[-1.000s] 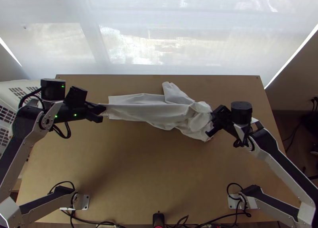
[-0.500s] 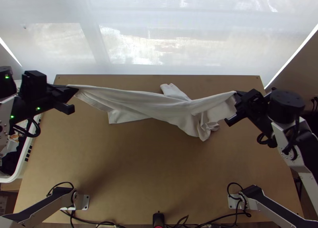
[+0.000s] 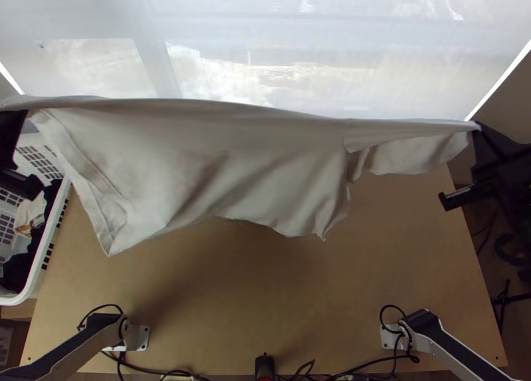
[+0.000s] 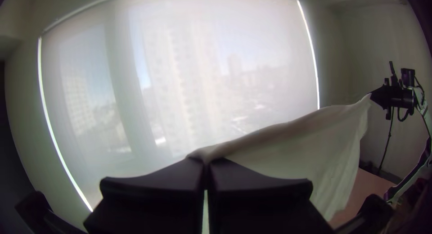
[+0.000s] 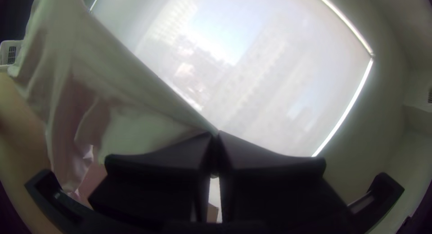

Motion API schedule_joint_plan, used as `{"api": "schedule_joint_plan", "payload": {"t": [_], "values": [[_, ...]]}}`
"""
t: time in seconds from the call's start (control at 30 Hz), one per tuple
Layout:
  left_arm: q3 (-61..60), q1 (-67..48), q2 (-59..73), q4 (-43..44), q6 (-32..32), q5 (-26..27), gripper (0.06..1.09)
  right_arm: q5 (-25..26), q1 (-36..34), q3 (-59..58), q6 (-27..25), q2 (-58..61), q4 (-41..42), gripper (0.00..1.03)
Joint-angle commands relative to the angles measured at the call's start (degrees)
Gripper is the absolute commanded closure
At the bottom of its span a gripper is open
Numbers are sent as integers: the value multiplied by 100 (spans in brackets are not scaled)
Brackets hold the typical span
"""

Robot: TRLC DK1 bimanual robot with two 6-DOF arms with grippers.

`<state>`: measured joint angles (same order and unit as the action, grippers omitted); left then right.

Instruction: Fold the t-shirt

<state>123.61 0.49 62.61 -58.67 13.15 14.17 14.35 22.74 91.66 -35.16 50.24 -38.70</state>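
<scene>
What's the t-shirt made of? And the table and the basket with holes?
The t-shirt looks like thin, matt cloth, maybe cotton, because it sags in soft wrinkles. The table looks like smooth wood or wood board, plain and light brown. The basket seems to be hard plastic: white, with neat rows of slots.

T-shirt (image 3: 265,149) raised, stretched wider
Lifted from the bench (image 3: 265,301), it now hangs spread, the jaws farther apart.
</scene>
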Motion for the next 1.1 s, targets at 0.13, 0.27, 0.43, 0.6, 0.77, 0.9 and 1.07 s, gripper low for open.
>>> {"api": "schedule_joint_plan", "payload": {"t": [0.13, 0.27, 0.43, 0.6, 0.77, 0.9, 1.07], "values": [[427, 74, -873, 383, 426, -407, 105, 173, -7, 1223, -483, -401, 108, 100], [207, 91, -1260, 102, 786, -108, 105, 138, -7, 1495, -518, -568, 82, 100], [181, 566, -1488, -311, 1278, 850, 105, -90, -77, 1742, -343, -779, -331, 100], [207, 2218, -1647, -258, 1269, 2863, 105, -1198, -947, 2102, 141, -937, -841, 100], [198, 4196, -1919, 480, 4, 4937, 105, -2920, -2301, 2374, 888, -1113, -1298, 100], [163, 4820, -2156, 1157, -1113, 5447, 105, -3553, -2766, 2427, 1371, -1174, -1474, 100], [-232, 5251, -2552, 2422, -2580, 5737, 105, -3782, -2916, 2436, 1705, -1121, -1500, 100]]}}
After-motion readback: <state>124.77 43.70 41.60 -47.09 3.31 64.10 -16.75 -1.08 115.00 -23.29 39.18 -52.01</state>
